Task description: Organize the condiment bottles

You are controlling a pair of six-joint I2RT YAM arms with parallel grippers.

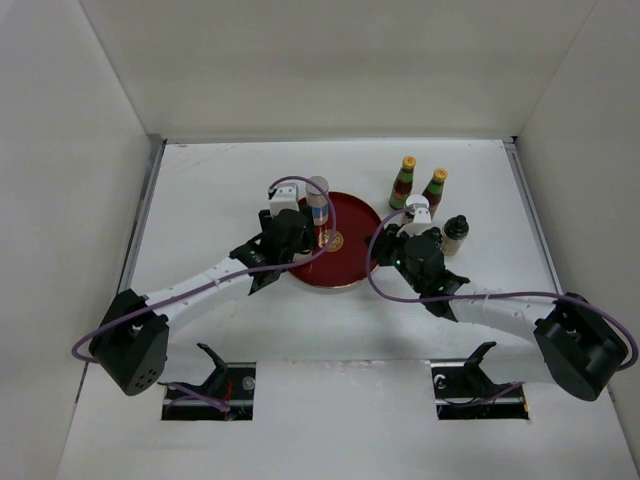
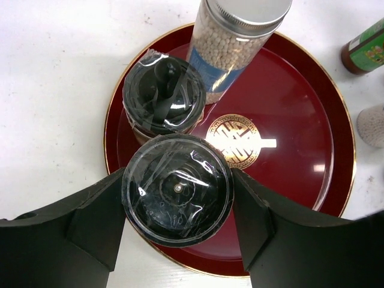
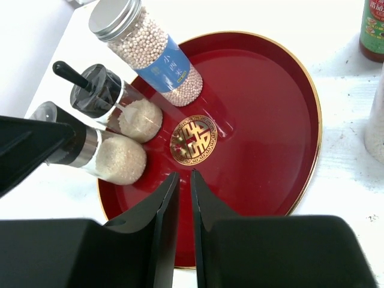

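While left end effector [image 2: 177, 204] is clamping a dark-capped jar [image 2: 177, 180] on the red tray [image 2: 300, 150] beside another jar [image 2: 163, 93] and silver-capped cylinder [image 2: 231, 48], right end effector [image 3: 185, 198] is hovering near-closed, empty; four remaining bottles [image 1: 403, 183] are waiting on worktop [image 1: 220, 180].

Robotics lab test cell, dressed with a few kitchen props.

Boxed in on three sides by plain white panels [image 1: 70, 150], floored with a scuffed white tabletop [image 1: 210, 190], and fitted with two white-and-black robot arms [image 1: 200, 285] bolted at the near edge, trailing loose purple cables [image 1: 288, 180] above rectangular cut-outs [image 1: 210, 395] in the board. Stocked like a staged exercise: a round red lacquer tray with a gold rim [image 1: 352, 262], two slim brown yellow-capped sauce bottles [image 1: 403, 183], a silver-capped clear cylinder of white grains [image 2: 231, 42], a squat dark-capped glass jar in clear film [image 2: 177, 189]. Filmed from overhead and from both wrists.
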